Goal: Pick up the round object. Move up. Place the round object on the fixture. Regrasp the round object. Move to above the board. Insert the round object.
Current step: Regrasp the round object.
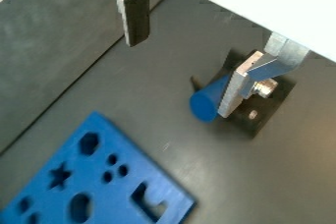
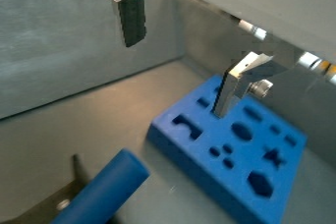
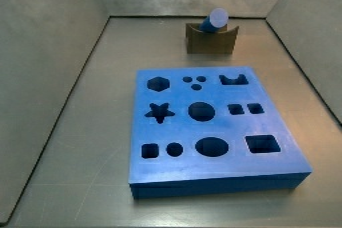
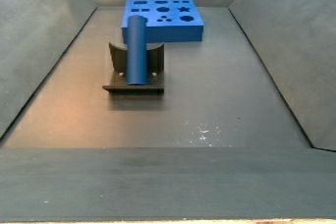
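The blue round object point(image 3: 217, 19) lies in the notch of the olive-brown fixture point(image 3: 211, 40) near the back wall, one flat end facing out. It also shows in a side view point(image 4: 136, 46) and in both wrist views point(image 1: 206, 103) point(image 2: 105, 194). The blue board point(image 3: 214, 127) with shaped holes lies flat on the floor in front of the fixture. My gripper point(image 1: 187, 51) hangs above the floor, open, with nothing between its fingers point(image 1: 134, 12). In a wrist view one finger point(image 1: 241, 85) stands in front of the peg's end. The gripper does not show in either side view.
Grey walls enclose the dark floor point(image 3: 80, 122) on all sides. The fixture's base plate point(image 4: 132, 87) lies flat on the floor. The board also shows in a side view point(image 4: 164, 19) and in both wrist views point(image 1: 92, 179) point(image 2: 237, 135).
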